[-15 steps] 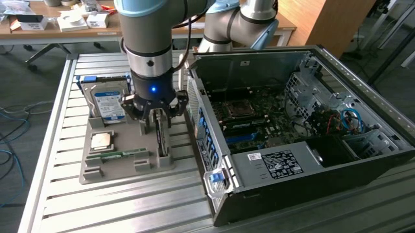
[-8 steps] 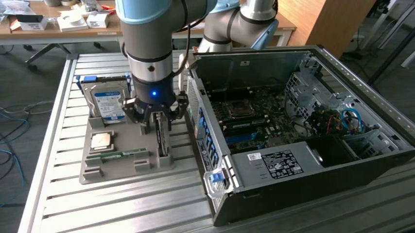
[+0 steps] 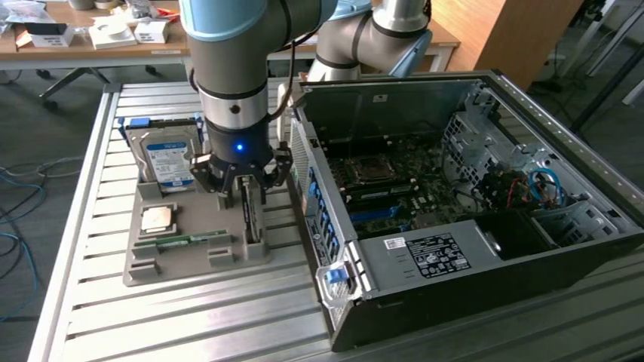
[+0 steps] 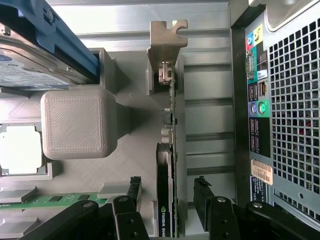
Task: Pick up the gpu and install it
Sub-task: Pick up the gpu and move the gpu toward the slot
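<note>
The gpu (image 4: pixel 173 125) stands on edge in a slot of the grey holder tray (image 4: pixel 75 125), its silvery bracket (image 4: pixel 166 40) at one end. In the exterior view the gpu (image 3: pixel 253 220) sits at the tray's side nearest the computer case. My gripper (image 3: pixel 244 190) hangs right over it. In the wrist view the gripper (image 4: pixel 167 200) is open and straddles the card. One finger (image 4: pixel 134 192) stands on the tray side and the other finger (image 4: pixel 201 196) on the case side. A gap shows between each finger and the card.
The open computer case (image 3: pixel 453 188) lies close beside the tray, its rear ports (image 4: pixel 257 110) facing the card. The tray also holds a hard drive (image 3: pixel 166 158), a processor (image 3: pixel 159 219) and a memory stick (image 3: pixel 186 240). A slatted metal table (image 3: pixel 201 317) carries everything.
</note>
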`<action>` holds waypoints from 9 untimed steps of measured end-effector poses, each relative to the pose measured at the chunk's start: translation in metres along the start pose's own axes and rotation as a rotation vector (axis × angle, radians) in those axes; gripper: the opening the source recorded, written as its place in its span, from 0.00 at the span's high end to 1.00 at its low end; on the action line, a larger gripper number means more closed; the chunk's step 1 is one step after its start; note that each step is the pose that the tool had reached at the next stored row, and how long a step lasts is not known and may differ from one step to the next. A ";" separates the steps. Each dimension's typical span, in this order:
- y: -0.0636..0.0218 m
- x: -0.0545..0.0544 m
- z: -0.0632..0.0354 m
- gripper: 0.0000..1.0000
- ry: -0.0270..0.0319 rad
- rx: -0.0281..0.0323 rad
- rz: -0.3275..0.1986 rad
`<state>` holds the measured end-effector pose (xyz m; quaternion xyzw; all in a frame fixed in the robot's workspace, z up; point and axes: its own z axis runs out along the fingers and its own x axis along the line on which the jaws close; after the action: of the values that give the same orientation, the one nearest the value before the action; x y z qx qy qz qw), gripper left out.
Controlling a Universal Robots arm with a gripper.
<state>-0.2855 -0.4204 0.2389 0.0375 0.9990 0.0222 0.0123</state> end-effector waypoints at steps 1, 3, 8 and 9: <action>0.0000 0.000 0.0001 0.45 -0.0001 -0.0001 0.000; 0.0000 0.000 0.0001 0.47 -0.0001 -0.0001 0.000; 0.0000 0.000 0.0001 0.60 -0.0001 -0.0002 0.000; 0.0000 0.000 0.0000 0.60 0.0000 -0.0001 0.000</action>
<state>-0.2855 -0.4204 0.2389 0.0375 0.9990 0.0222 0.0123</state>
